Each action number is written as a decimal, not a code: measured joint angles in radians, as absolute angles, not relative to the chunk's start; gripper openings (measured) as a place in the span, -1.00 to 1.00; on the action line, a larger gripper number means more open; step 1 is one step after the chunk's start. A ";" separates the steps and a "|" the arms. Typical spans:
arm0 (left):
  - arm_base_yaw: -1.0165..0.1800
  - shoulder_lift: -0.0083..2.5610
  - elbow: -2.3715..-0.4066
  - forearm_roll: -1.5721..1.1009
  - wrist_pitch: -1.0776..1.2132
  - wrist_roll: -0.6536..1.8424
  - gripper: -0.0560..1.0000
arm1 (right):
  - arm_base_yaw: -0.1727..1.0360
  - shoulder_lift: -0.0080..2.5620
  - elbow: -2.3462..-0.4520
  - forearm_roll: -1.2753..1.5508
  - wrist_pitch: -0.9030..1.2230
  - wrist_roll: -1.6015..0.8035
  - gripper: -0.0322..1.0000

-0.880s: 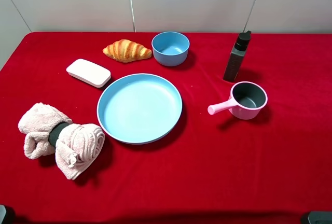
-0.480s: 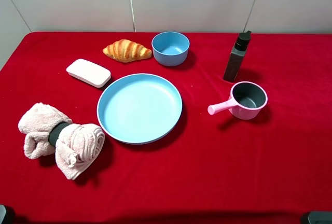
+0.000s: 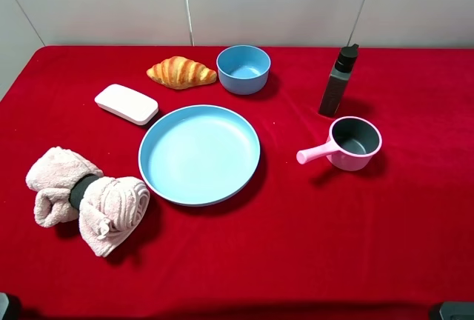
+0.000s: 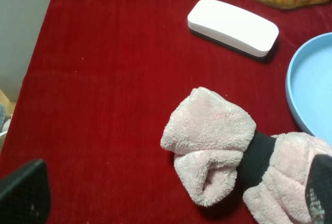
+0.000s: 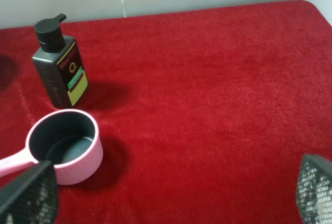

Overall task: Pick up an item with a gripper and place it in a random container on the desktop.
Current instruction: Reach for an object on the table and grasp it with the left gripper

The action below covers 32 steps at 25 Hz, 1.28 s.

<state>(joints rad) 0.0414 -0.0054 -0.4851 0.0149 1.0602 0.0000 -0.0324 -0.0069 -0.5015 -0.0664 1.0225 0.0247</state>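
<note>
Lying at the back: your croissant (image 3: pixel 181 72) rests on the red surface (image 3: pixel 311 246), just beside the small blue bowl (image 3: pixel 243 69) and apart from the plate.
Plate: the big light-blue plate (image 3: pixel 198 155) sits mid-surface, between the white block (image 3: pixel 127 104) and the pink saucepan (image 3: pixel 354 142).
Left hand: your left hand (image 4: pixel 172 189) is spread wide over the rolled pink towel (image 4: pixel 218 146), gripping nothing.
Right hand: your right hand (image 5: pixel 172 190) is wide too, looking over the saucepan and the dark pump bottle (image 5: pixel 59 63) behind it.
</note>
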 joint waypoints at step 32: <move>0.041 0.999 -0.972 -0.103 1.043 0.295 0.94 | -0.032 -0.007 -0.502 -0.066 1.022 0.025 0.40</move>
<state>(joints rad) 0.0414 0.9992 -0.9716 -0.1031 1.0425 0.2953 -0.0324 -0.0069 -0.5015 -0.0664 1.0225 0.0247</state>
